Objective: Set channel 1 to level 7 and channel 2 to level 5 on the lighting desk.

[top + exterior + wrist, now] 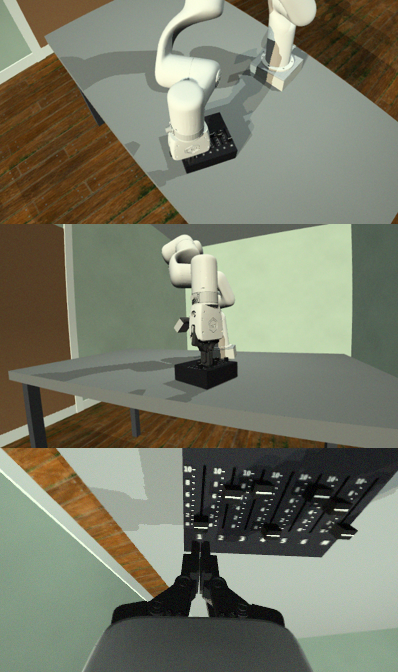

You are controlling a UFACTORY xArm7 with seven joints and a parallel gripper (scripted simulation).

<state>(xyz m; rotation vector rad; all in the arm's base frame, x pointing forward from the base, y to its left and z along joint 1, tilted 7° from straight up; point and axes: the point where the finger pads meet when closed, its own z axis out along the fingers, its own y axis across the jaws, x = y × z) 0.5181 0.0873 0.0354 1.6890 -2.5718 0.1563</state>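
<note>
The black lighting desk (229, 150) (193, 377) (260, 548) stands flat on the grey table (311, 140) (295, 386). In the wrist view it shows several faders. The channel 1 fader cap (200, 523) sits near the bottom of its scale, at about level 1. The channel 2 cap (233, 495) stands at about level 6. My gripper (199, 552) (206, 364) is shut and empty. Its fingertips point straight down at the desk's front edge, just in front of the channel 1 cap and its number label. In the top view the wrist hides the fingers.
The other fader caps (265, 490) (272, 530) (317, 493) (340, 508) (345, 530) stand at mixed levels to the right of channel 2. The arm's base block (277, 70) stands at the table's far side. The table's left edge (124, 149) lies close to the desk.
</note>
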